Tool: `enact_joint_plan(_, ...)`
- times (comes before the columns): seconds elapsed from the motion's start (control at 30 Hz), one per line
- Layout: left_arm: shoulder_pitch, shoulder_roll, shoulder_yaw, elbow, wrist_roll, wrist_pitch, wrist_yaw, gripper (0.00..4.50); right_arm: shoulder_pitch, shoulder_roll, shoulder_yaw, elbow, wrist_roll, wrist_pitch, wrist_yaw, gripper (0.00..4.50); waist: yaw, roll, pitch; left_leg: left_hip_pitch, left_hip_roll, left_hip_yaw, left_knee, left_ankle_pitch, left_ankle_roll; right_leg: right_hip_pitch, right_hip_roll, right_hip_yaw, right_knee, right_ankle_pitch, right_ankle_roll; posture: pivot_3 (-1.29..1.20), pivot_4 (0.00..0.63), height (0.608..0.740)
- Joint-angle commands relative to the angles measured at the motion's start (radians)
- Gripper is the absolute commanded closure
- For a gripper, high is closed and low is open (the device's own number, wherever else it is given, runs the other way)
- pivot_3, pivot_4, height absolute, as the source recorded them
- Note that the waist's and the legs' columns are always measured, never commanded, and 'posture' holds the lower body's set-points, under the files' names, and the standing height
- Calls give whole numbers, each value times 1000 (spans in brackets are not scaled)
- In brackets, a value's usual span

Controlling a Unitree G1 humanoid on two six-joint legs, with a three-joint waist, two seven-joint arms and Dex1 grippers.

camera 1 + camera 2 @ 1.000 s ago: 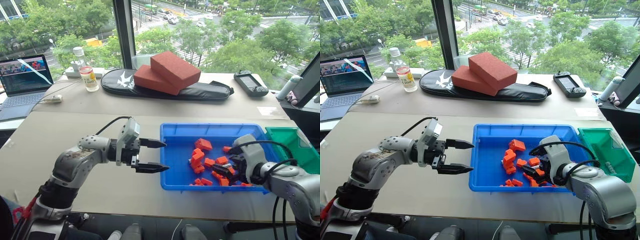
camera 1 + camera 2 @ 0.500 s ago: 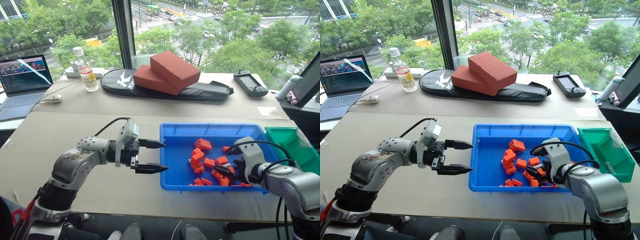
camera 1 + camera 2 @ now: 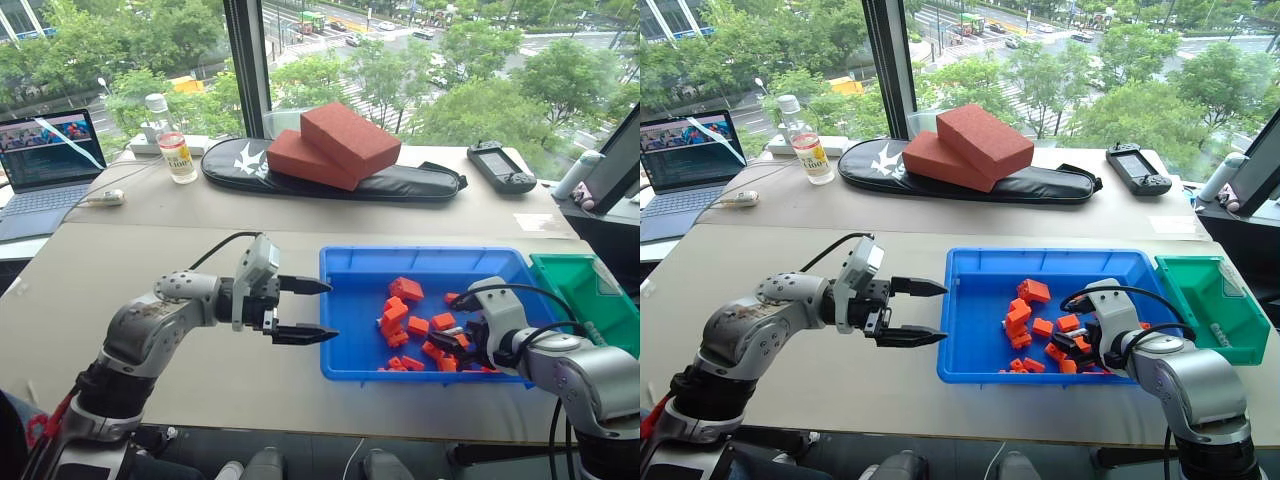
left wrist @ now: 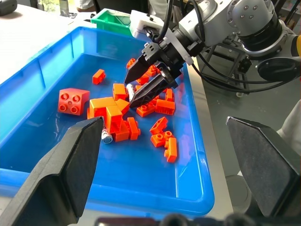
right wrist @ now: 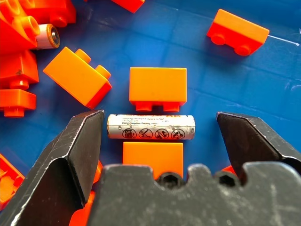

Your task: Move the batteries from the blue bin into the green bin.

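Note:
The blue bin sits on the table at centre right, with orange blocks scattered inside. My right gripper reaches down into the blocks near the bin's front. It is open, and a grey-silver battery lies on the bin floor between its fingers, untouched. A second battery pokes out from under orange blocks nearby. The green bin stands just right of the blue bin, with a small grey cylinder inside. My left gripper hovers open and empty at the blue bin's left rim.
Two red foam wedges rest on a long black bag at the back of the table. A laptop and a bottle stand at back left, and a handheld controller lies at back right.
My right gripper has sunk slightly lower among the orange blocks and its jaws have stayed open. The left arm has kept still.

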Motion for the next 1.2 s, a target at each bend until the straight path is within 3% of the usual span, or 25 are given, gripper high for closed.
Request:
enact_joint_plan(0.03,-5,7,18,-23,-1,-17,-6,0,4,1,-9,-16,-4,-11,3,1455,0,0,0,0,0,0,0,0,0,0,0,0,0,0,0,0,150,740)
enact_joint_plan(0.1,-10,6,16,-24,-1,-14,-4,0,4,2,-14,-18,-4,-14,2,2003,0,0,0,0,0,0,0,0,0,0,0,0,0,0,0,0,150,740)
enact_joint_plan(0.3,-30,1,14,-27,-8,4,7,0,-34,-3,-109,-59,28,-4,32,2004,0,0,0,0,0,0,0,0,0,0,0,0,0,0,0,0,150,740)
enact_joint_plan(0.4,-34,0,12,-28,-6,5,13,0,-60,-32,-216,-77,50,16,60,2004,1,0,0,0,0,0,0,0,0,0,0,0,0,0,0,0,150,740)
enact_joint_plan(0.57,-27,-2,5,-39,-7,6,18,0,-39,-143,-355,-28,12,-3,73,2004,5,0,0,0,0,0,0,0,0,0,0,0,0,0,0,0,150,740)
enact_joint_plan(0.8,-25,-1,4,-36,-6,0,13,0,-68,-140,-436,146,-179,-204,-119,2004,-1,0,0,0,0,1,0,0,0,0,0,0,0,0,0,0,150,740)
enact_joint_plan(1.1,-31,-1,3,-16,3,-8,3,0,-59,-95,-460,211,-247,-277,-186,2004,-1,0,0,0,0,1,0,0,0,0,0,1,0,0,0,0,150,740)
enact_joint_plan(1.13,-30,-1,2,-14,5,-10,2,0,-60,-90,-459,209,-243,-279,-183,1003,-1,0,0,0,0,1,0,0,0,0,0,1,0,0,0,0,150,740)
enact_joint_plan(1.2,-28,-2,2,-14,5,-11,1,0,-62,-80,-460,199,-234,-281,-180,569,-1,0,0,0,0,1,0,0,0,0,0,1,0,0,0,0,150,740)
